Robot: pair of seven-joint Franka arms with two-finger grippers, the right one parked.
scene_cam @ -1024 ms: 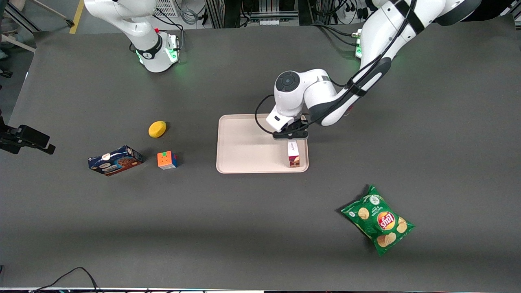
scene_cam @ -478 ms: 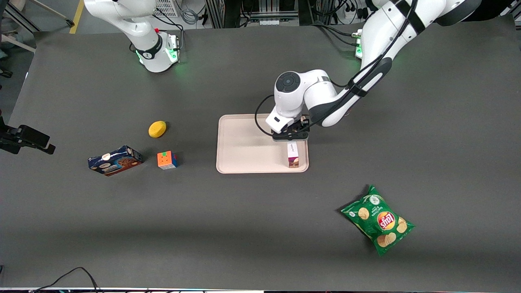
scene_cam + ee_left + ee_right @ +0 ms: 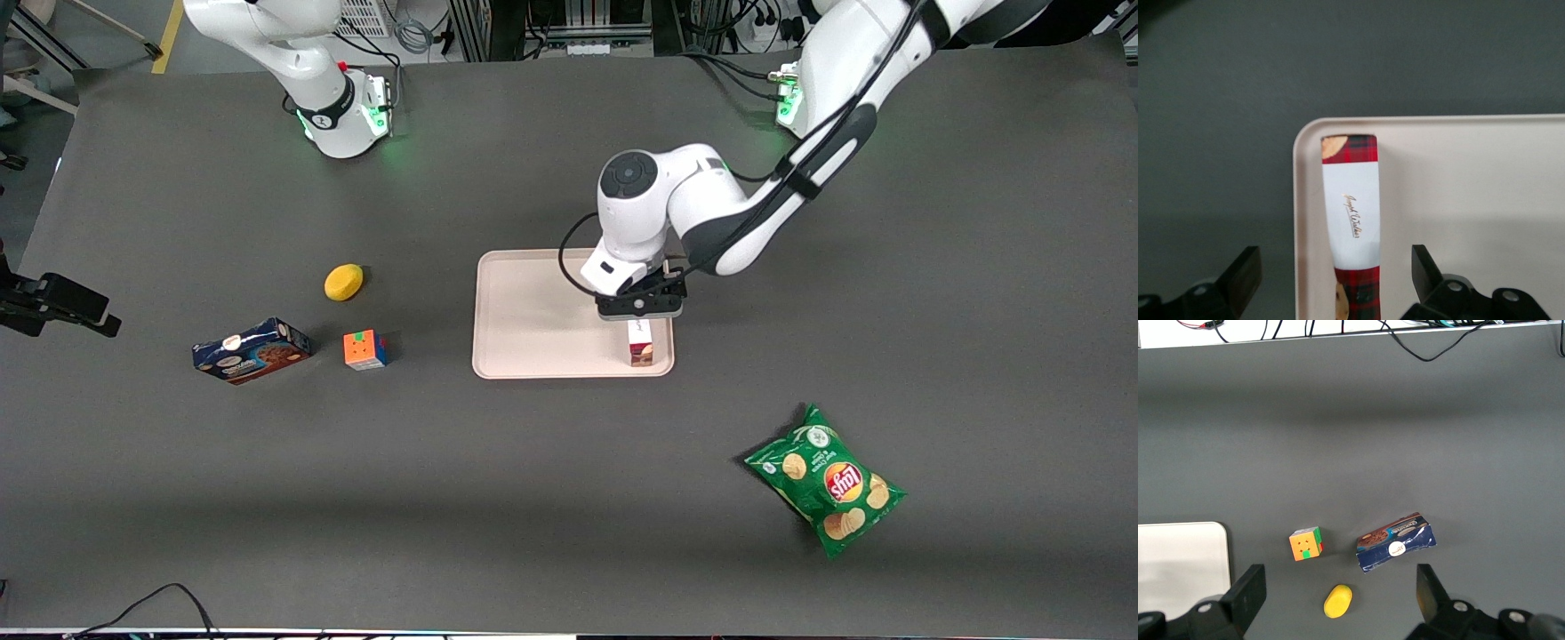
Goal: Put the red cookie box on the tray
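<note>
the tray (image 3: pixel 533 320) holds only the red cookie box (image 3: pixel 640 343), which lies flat along the tray's rim at the working arm's end, one end tucked into the corner nearest the front camera. the gripper (image 3: pixel 1335 283) hovers above the box, fingers (image 3: pixel 1425 265) spread wide and clear of both its sides. bare tray floor spreads out beside the box.

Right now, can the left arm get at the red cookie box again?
Probably yes. The pincer is open right above the red cookie box, which lies on the tray along its rim, and nothing lies between them.
</note>
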